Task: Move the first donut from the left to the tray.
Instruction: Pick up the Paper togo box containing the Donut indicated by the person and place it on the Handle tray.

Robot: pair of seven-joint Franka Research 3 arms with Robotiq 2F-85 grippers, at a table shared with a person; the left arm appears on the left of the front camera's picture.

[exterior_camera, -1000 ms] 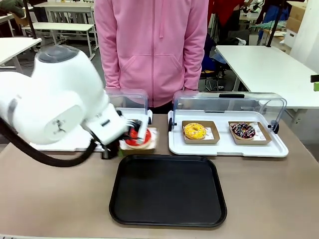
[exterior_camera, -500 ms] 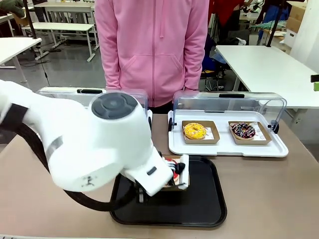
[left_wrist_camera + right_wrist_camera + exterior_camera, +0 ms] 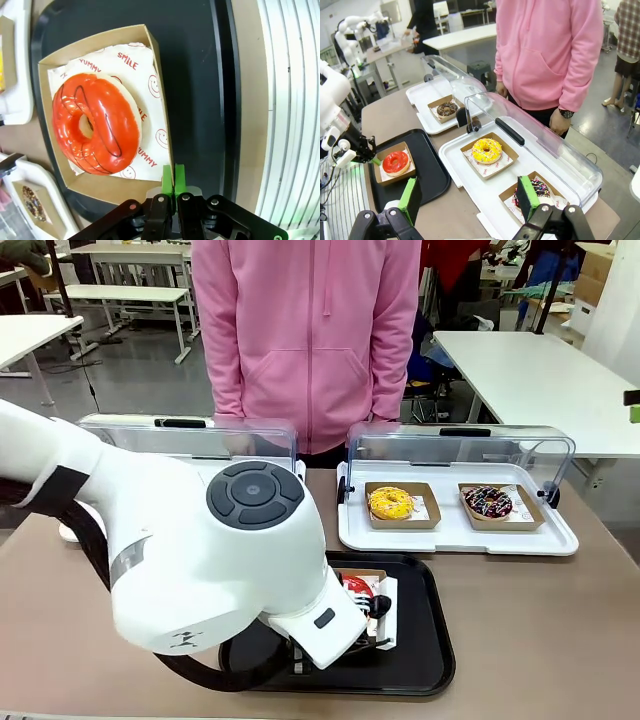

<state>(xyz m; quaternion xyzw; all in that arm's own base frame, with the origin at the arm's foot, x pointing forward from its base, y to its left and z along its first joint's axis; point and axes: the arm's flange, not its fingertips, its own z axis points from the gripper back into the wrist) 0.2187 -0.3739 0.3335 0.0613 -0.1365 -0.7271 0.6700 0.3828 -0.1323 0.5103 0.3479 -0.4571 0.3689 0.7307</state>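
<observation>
Presently listed: one red-glazed donut (image 3: pixel 96 124) in a shallow cardboard holder (image 3: pixel 159 90), set inside the black tray (image 3: pixel 200 60), with the left gripper (image 3: pixel 173 176) pinched nearly shut on the thin side wall of the holder, the donut itself lying clear of the green pads (image 3: pixel 167 177) to one side. Item is judged light, soft and sticky-glazed, best taken by the stiff cardboard wall. Right gripper (image 3: pixel 470 200) is held wide apart, nothing grasped.
</observation>
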